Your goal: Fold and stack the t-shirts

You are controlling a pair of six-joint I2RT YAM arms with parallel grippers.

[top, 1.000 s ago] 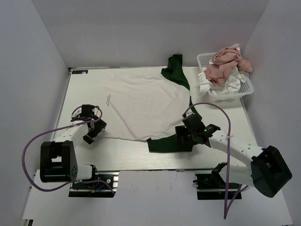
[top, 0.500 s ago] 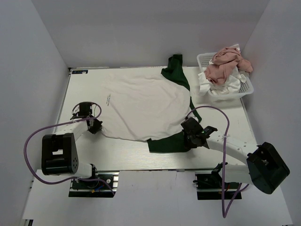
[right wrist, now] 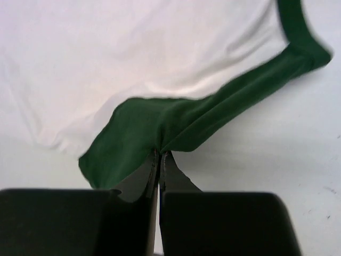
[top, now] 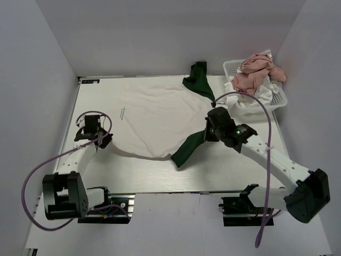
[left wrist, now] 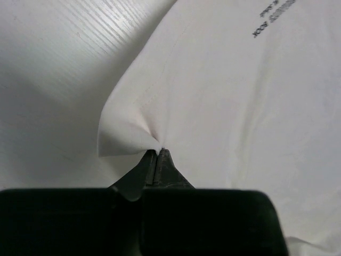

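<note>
A white t-shirt (top: 160, 109) with dark green sleeves lies spread across the table, small dark lettering (top: 122, 113) near its left side. My left gripper (top: 104, 140) is shut on the shirt's white near-left corner (left wrist: 128, 136), which puckers at the fingertips of the left gripper (left wrist: 159, 152). My right gripper (top: 211, 130) is shut on the near green sleeve (top: 189, 149), which hangs lifted off the table. In the right wrist view the sleeve (right wrist: 160, 122) bunches at the tips of the right gripper (right wrist: 161, 153). The far green sleeve (top: 198, 80) lies at the back.
A white latticed basket (top: 230, 66) stands at the back right, holding a crumpled pink shirt (top: 257, 72) and a white one (top: 250, 100). White walls close in the table on the left, back and right.
Both grippers went from open to shut on the shirt. The right one has risen and moved back with the green sleeve; the left one has risen a little and shifted back with the corner.
</note>
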